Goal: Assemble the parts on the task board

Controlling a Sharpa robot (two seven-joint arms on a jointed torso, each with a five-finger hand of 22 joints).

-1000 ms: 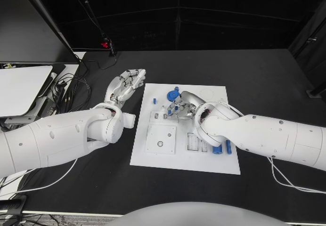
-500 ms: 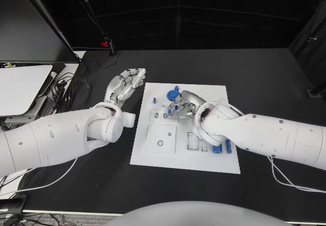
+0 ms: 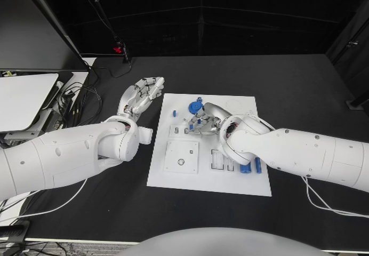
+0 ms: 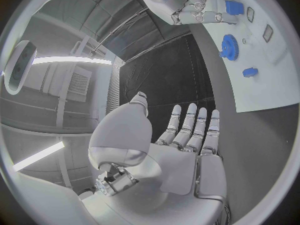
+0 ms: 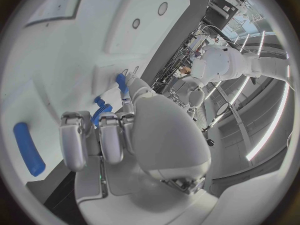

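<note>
White plastic task board (image 3: pixel 207 176) lay mid-table in the head view, blue parts scattered loose, so assembly looked barely begun; the right hand (image 3: pixel 206 121) worked over its far half. The left wrist view showed the left hand (image 4: pixel 187 135) spread, holding nothing, beside a blue toothed gear (image 4: pixel 229 47). The right wrist view revealed a small blue peg (image 5: pixel 121 83) at curled fingertips; whether gripped, I cannot tell.

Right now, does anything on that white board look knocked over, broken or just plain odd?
Nothing stands out. The board lies flat on the table, with blue parts such as the gear and the two rods resting on it. The right hand works over the board's middle, so what lies under its fingers cannot be judged. The left hand hovers beside it.
</note>
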